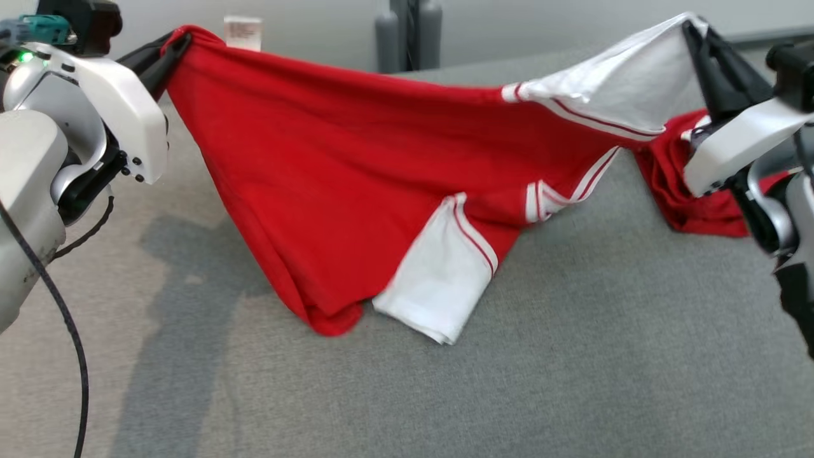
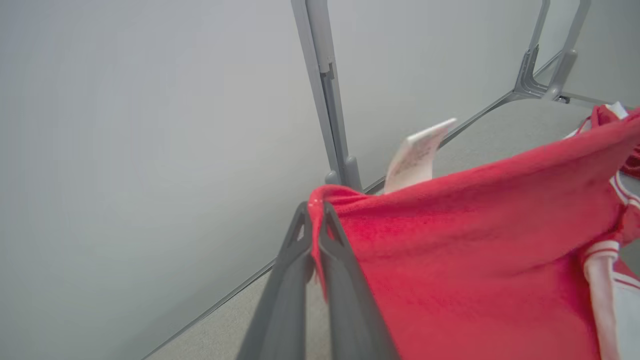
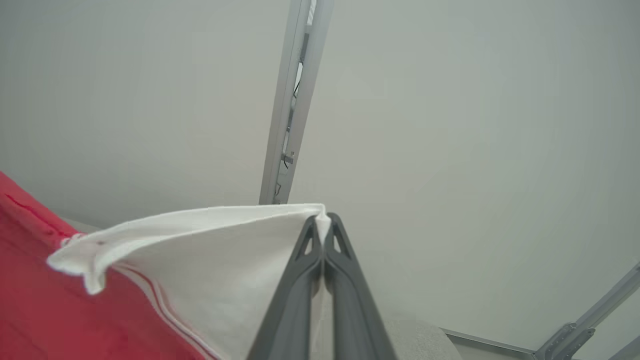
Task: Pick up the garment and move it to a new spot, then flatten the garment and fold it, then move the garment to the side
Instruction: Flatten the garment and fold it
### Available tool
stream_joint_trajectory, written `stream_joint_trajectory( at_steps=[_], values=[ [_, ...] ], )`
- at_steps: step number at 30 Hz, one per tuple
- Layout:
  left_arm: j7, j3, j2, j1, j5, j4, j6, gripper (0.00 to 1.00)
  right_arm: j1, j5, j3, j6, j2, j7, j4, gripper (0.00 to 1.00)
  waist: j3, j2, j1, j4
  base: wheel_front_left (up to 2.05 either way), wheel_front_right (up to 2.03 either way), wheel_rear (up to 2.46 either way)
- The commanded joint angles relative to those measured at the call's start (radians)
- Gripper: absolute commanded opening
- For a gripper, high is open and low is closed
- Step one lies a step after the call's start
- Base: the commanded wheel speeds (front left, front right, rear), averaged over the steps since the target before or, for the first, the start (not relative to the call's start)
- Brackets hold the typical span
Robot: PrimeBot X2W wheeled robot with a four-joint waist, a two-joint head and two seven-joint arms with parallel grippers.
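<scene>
Step in hand: the robot is holding the shirt up between both arms, so this looks like the carry to a new spot, or the spreading just before flattening.
Left gripper: its fingers are pressing together on a red corner of the shirt, high at the upper left of the head view; the left wrist view is showing the cloth pinched between the two dark fingers.
Right gripper: its fingers are pinching the edge of a white sleeve, high at the upper right; the right wrist view is showing the white cloth caught at the tips.
Shirt: it is hanging stretched between the two grippers, sagging in the middle, with its lowest red fold and a second white sleeve touching the grey surface. A separate red cloth is lying bunched beside the right arm.
Label: a white tag is sticking up from the top edge near the left gripper.
Next move, as I judge it: lowering both grippers together while keeping the cloth taut, so the shirt is lying flat.
Risk: the two grips are looking uneven, corner against sleeve, so the shirt may be landing skewed.
Containers: none that I can see.
</scene>
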Motion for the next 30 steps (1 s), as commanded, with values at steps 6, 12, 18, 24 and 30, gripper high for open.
stream_joint_trajectory(
  at_steps=[6,12,18,24,30],
  values=[
    [-0.127,0.022,-0.031,0.050,-0.020,0.104,0.004,0.00,-0.109,0.022,0.053,0.000,-0.063,-0.008,0.103,0.00,-0.199,0.0000,0.0000,0.076,0.00,0.00,0.00],
    [-0.188,0.035,-0.068,0.032,0.003,0.149,0.029,0.00,-0.213,0.050,0.102,0.000,-0.089,-0.019,0.169,0.00,-0.261,0.0000,0.0000,0.118,0.00,0.00,0.00],
    [-0.201,0.033,-0.079,0.024,0.024,0.150,0.035,0.00,-0.288,0.071,0.172,0.000,-0.096,-0.025,0.208,0.00,-0.293,0.0000,0.0000,0.135,0.00,0.00,0.00],
    [-0.179,0.041,-0.070,0.003,0.016,0.142,0.051,0.00,-0.428,0.106,0.274,0.000,-0.092,-0.038,0.277,0.00,-0.304,0.0000,0.0000,0.145,0.00,0.00,0.00],
    [-0.154,0.037,-0.049,-0.028,0.032,0.128,0.052,0.00,-0.563,0.147,0.371,0.000,-0.074,-0.035,0.348,0.00,-0.273,0.0000,0.0000,0.144,0.00,0.00,0.00]
  ],
)
